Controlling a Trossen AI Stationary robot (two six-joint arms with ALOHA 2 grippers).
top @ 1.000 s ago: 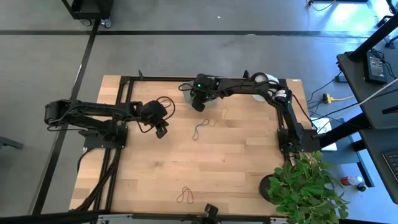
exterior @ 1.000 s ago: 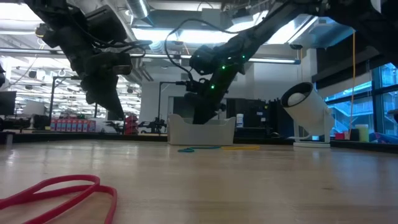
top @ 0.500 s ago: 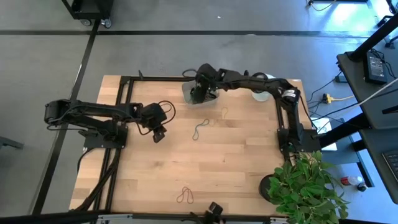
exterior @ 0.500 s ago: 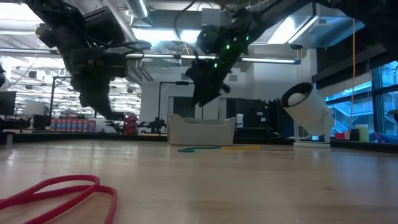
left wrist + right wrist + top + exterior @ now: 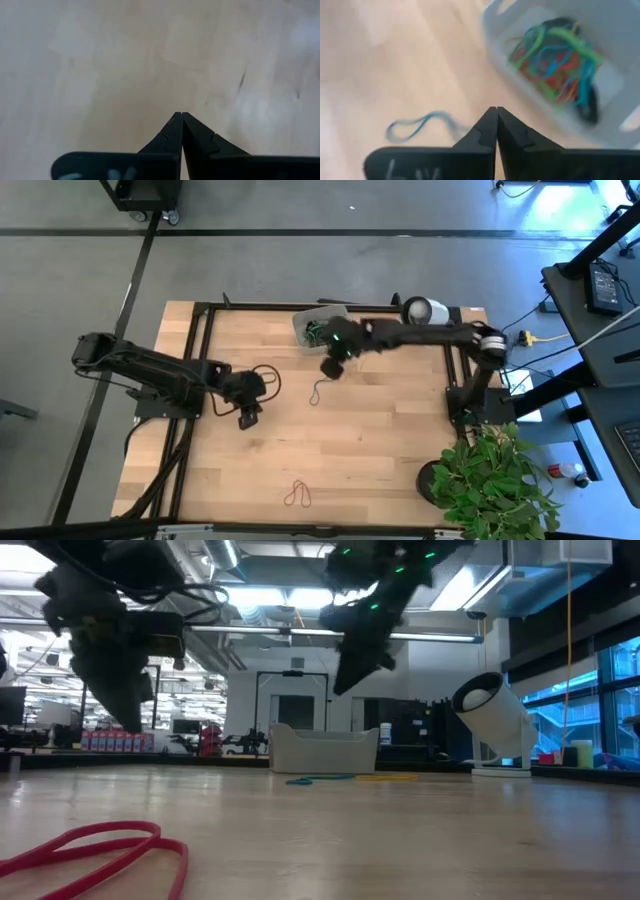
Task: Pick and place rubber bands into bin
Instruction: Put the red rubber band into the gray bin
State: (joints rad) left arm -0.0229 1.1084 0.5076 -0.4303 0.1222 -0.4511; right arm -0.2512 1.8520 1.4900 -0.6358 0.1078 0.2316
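The bin stands near the table's far edge and holds a tangle of green, red, blue and black rubber bands. A bluish band lies loose on the wood, and it also shows in the right wrist view. A red band lies near the table's near edge. A yellow band lies in front of the bin. My right gripper hangs shut and empty in the air just nearer than the bin, above the bluish band. My left gripper is shut over bare wood, left of the bluish band.
A white round object with a dark face sits at the table's far right. A potted plant stands off the near right corner. Bare wood lies between the bluish band and the red band.
My right gripper has risen out of the bin and swung toward the near edge, and it is now over the wood beside the bluish band. My left gripper has moved toward the near edge and a little left. The bands on the table have not moved.
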